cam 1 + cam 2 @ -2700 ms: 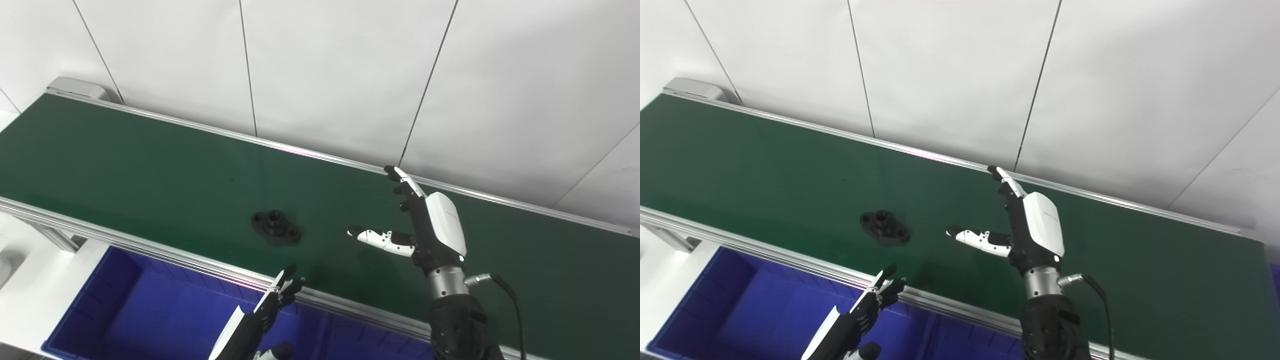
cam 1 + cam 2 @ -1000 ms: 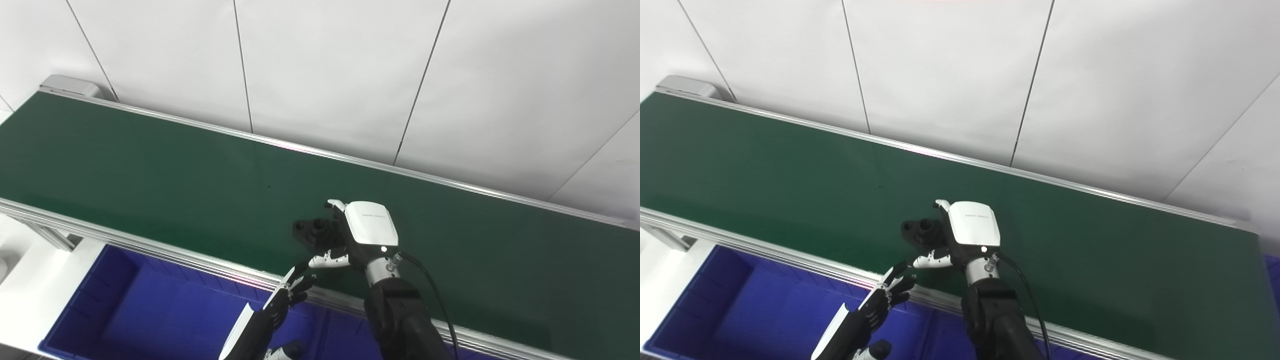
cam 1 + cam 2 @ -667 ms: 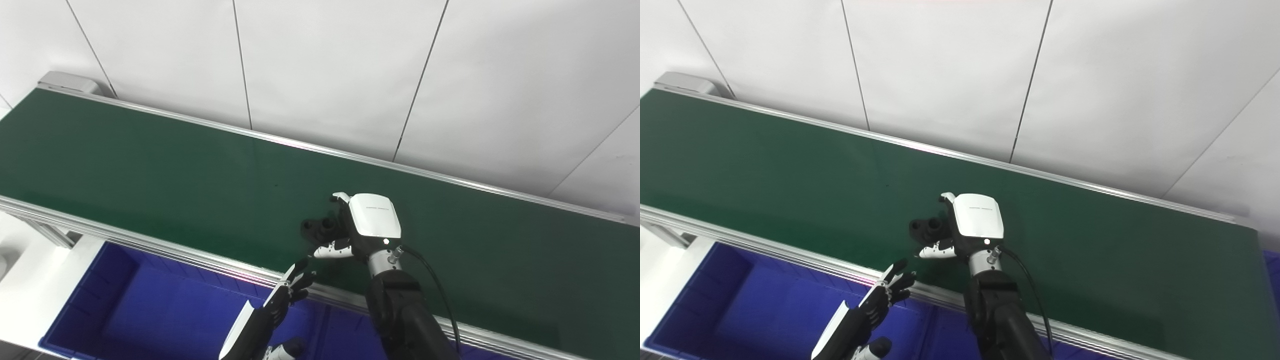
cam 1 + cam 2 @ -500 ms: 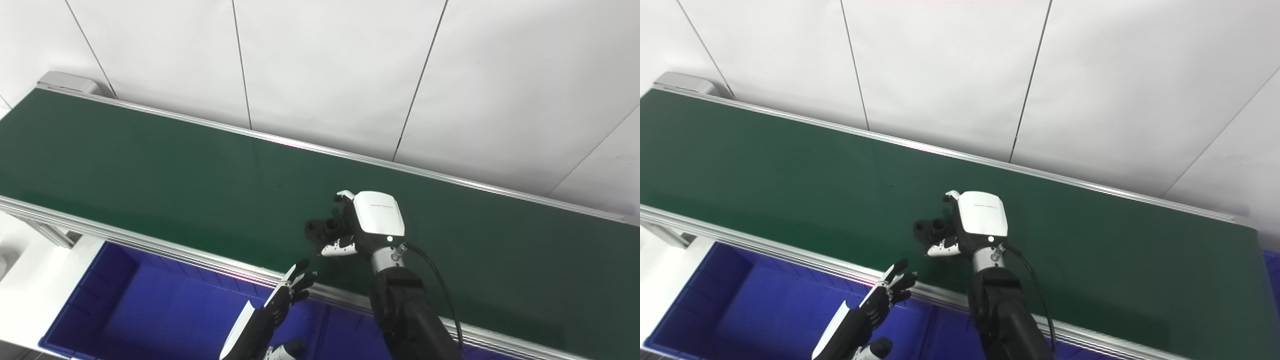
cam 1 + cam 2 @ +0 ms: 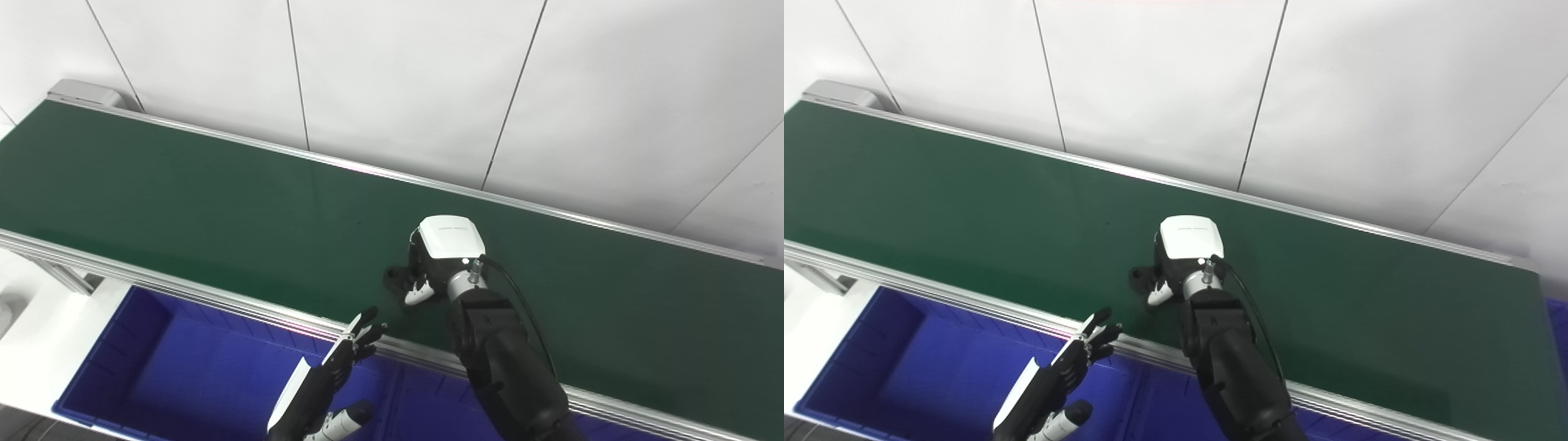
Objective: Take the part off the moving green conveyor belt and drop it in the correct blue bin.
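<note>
The part is a small black flanged piece on the green conveyor belt, near the belt's front rail. My right hand is bent down over it from the right, fingers and thumb curled around it, so most of the part is hidden. I cannot tell whether the part still touches the belt. My left hand is open, fingers spread, hovering over the blue bin just in front of the rail.
An aluminium rail runs along the belt's front edge, and another along the back by the white panelled wall. A divider splits the blue bin below my right arm. A white surface lies at the lower left.
The part rode the belt rightward to my waiting open right hand, which closed around it and tipped further over it. The left hand stayed open above the bin. The camera shifted slightly.
</note>
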`<action>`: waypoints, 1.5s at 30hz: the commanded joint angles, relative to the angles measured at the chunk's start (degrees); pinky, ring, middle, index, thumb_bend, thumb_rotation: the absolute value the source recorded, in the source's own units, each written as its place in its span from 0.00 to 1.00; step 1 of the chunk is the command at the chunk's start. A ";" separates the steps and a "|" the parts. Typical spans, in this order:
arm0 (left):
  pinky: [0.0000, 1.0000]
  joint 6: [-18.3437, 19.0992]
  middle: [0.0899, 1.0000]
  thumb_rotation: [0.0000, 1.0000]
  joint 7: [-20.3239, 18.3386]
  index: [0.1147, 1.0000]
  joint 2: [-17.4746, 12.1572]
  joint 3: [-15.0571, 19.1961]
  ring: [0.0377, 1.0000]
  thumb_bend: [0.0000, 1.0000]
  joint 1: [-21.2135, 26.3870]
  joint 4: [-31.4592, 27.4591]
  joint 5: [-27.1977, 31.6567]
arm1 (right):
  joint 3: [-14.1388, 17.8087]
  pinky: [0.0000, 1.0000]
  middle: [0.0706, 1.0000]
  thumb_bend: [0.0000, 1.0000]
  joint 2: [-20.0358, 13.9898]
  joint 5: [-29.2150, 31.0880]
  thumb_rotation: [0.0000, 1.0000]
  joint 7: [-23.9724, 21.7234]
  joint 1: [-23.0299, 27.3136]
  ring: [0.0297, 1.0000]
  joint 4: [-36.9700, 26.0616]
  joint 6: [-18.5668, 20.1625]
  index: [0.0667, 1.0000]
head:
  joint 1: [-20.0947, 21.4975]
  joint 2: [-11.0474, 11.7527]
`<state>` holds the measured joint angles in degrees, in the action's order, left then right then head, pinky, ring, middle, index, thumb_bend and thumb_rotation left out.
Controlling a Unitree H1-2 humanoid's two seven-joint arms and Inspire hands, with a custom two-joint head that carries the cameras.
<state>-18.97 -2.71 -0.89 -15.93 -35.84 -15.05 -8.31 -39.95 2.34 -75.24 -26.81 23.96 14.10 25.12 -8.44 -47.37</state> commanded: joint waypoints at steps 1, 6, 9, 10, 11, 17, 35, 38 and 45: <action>0.90 -0.23 0.89 0.85 -0.18 0.94 -0.34 0.04 0.92 0.76 -0.34 -2.09 0.36 | -0.85 0.09 0.43 0.53 -2.66 -1.35 0.00 -7.24 -3.78 0.13 3.01 1.74 0.46 | 0.11 -0.05; 0.90 0.27 0.89 0.85 -0.19 0.93 -0.42 0.25 0.92 0.77 -0.25 -2.08 0.36 | -0.54 0.08 0.43 0.53 -2.49 -1.83 0.00 -6.59 -4.57 0.12 2.38 1.68 0.46 | 0.36 -0.01; 0.89 0.10 0.89 0.86 -0.21 0.94 -0.46 0.29 0.91 0.77 -0.16 -1.84 0.63 | -0.05 0.10 0.43 0.53 -2.81 -0.02 0.00 -1.78 -5.68 0.15 1.11 0.58 0.46 | 0.74 0.11; 0.89 -0.14 0.89 0.86 -0.17 0.94 -0.47 0.32 0.91 0.77 -0.13 -1.74 0.62 | 0.26 0.12 0.43 0.53 -2.87 0.79 0.00 -0.14 -6.06 0.17 0.63 0.15 0.45 | 0.92 0.17; 0.88 -0.42 0.88 0.85 -0.13 0.93 -0.48 0.36 0.91 0.76 -0.11 -1.64 0.66 | 0.72 0.14 0.43 0.53 -2.90 1.78 0.00 1.55 -6.49 0.20 -0.19 -0.17 0.45 | 1.06 0.17; 0.89 -0.53 0.88 0.86 -0.32 0.94 -1.01 0.75 0.91 0.76 -0.12 -1.66 1.15 | 2.55 0.18 0.42 0.53 -3.77 6.30 0.00 6.02 -8.71 0.26 -10.58 -1.18 0.46 | 3.19 -0.03; 0.88 2.64 0.86 0.86 -3.35 0.97 -7.15 4.62 0.89 0.75 -0.38 -5.33 8.48 | 7.15 0.13 0.43 0.53 -5.21 -0.73 0.00 -8.29 -14.98 0.17 -43.02 -1.11 0.45 | 16.52 -3.60; 0.88 3.73 0.86 0.86 -4.01 0.97 -8.48 5.60 0.90 0.75 -0.63 -6.73 9.58 | 7.57 0.15 0.43 0.53 -4.93 -2.93 0.00 -10.95 -17.74 0.20 -46.91 -2.41 0.45 | 19.45 -5.01; 0.89 7.50 0.86 0.85 -5.60 0.98 -10.72 8.00 0.89 0.77 -0.64 -10.18 12.45 | 7.60 0.14 0.43 0.53 -2.36 -9.99 0.00 -17.85 -29.91 0.19 -55.61 -6.57 0.45 | 24.15 -8.35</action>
<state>-11.30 -7.70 -10.60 -8.40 -35.85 -22.74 3.18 -32.34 -1.47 -83.40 -43.91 -4.97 -38.68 21.67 14.85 -54.84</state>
